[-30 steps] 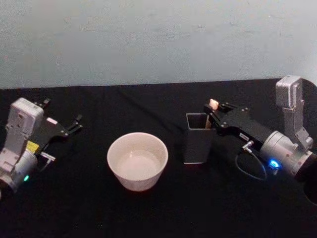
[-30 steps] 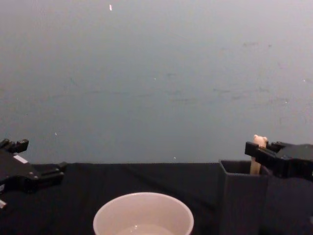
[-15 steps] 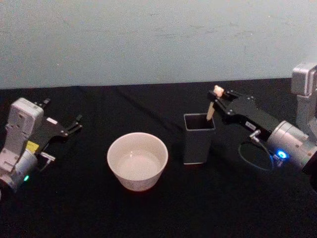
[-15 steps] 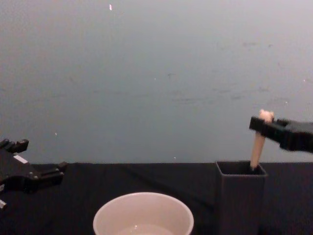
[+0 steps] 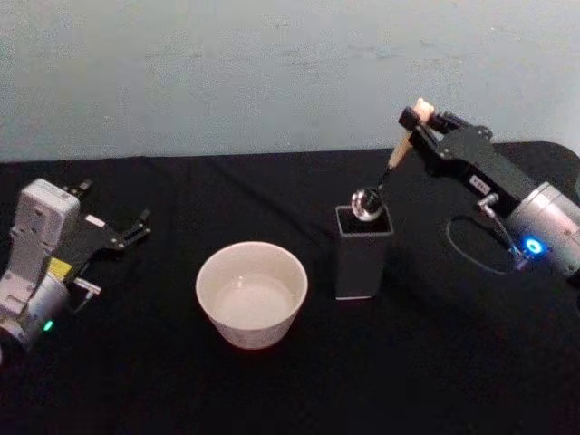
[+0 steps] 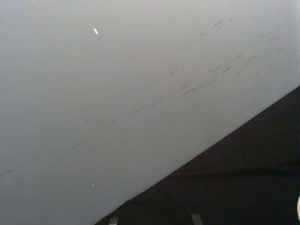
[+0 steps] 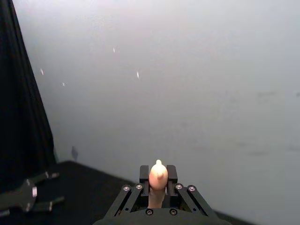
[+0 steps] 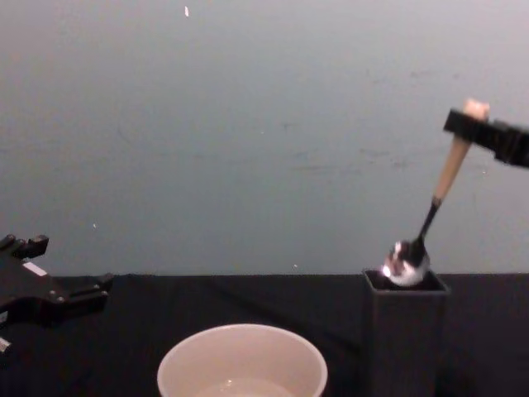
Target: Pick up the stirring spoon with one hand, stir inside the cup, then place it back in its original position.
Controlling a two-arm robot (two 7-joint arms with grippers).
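My right gripper [image 5: 419, 120] is shut on the beige handle of the stirring spoon [image 5: 390, 166], just under its bear head [image 7: 158, 175]. The spoon hangs tilted, and its shiny bowl [image 8: 405, 265] sits level with the rim of the dark grey square holder [image 5: 363, 252]. The cream-white cup [image 5: 251, 293] stands on the black table to the left of the holder, with the spoon well clear of it. My left gripper [image 5: 136, 225] rests open at the table's left side, away from both.
A black cloth covers the table [image 5: 181, 381], with a pale wall behind. Open room lies between the cup and my left arm, and in front of the cup and holder. A cable loop [image 5: 471, 245] hangs by my right wrist.
My right gripper has risen and drawn back to the right with the spoon, pulling it up out of the holder until its bowl reaches the rim. The left arm has stayed put.
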